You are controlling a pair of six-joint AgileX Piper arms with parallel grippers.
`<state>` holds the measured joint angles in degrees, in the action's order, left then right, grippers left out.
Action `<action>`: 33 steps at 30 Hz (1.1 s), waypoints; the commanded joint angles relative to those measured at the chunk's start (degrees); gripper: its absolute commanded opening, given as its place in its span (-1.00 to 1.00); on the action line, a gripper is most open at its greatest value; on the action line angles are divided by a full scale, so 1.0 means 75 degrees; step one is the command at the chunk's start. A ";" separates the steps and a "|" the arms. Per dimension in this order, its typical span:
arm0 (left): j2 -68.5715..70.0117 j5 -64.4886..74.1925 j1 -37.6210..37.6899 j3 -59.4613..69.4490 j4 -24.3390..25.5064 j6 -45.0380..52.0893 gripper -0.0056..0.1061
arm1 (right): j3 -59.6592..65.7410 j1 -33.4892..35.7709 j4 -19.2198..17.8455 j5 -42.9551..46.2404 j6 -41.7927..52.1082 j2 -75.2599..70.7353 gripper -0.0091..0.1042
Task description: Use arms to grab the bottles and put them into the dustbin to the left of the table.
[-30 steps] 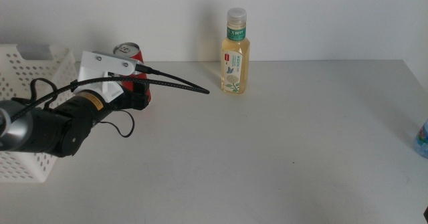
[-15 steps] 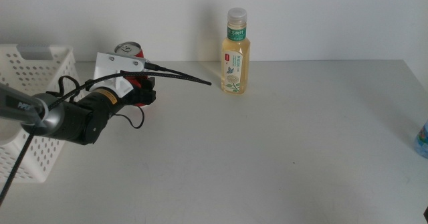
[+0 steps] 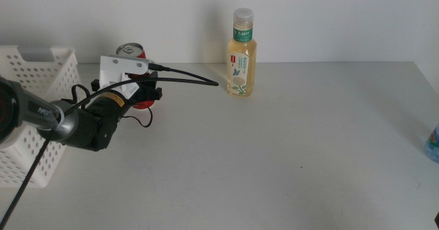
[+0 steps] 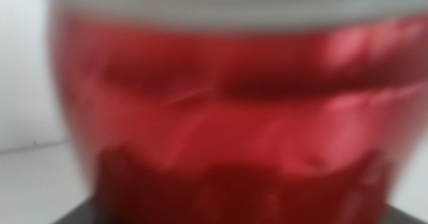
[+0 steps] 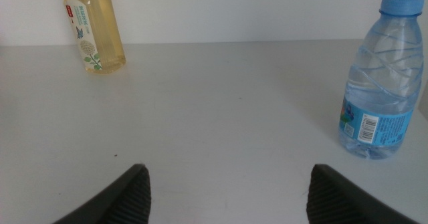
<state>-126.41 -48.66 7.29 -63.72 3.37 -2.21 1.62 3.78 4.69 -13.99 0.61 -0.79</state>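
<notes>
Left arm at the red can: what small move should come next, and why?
Probably shut the left end effector on the can: the can fills the left wrist view, and the end effector sits right at it, beside the bin.

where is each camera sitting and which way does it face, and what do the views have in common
Middle view: above the table's near side, looking forward and down at the table, dustbin, tea bottle; the left arm shows, its gripper at the red can.
Left wrist view: on the left arm, pressed close to the red can, which fills the frame, blurred.
Right wrist view: low over the table, facing the water bottle and tea bottle; the open right gripper shows.
Shared: middle and right wrist views both show the tea bottle.
</notes>
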 commanded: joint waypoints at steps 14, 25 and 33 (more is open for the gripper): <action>0.1675 -0.0518 -0.0001 0.0778 0.0045 -0.0186 -0.92 | -0.0072 -0.0048 -0.0037 0.0601 0.0088 -0.0158 0.21; 0.4213 0.3253 0.0023 0.1015 0.0530 -0.0360 -0.92 | -0.0072 -0.0048 -0.0037 0.0601 0.0088 -0.0158 0.21; 0.6161 0.5071 -0.0015 0.0981 0.0513 -0.0360 -0.92 | -0.0072 -0.0048 -0.0037 0.0601 0.0088 -0.0158 0.21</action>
<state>-85.86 -8.24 7.40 -54.40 7.77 -4.02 1.62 3.78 4.69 -13.99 0.61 -0.79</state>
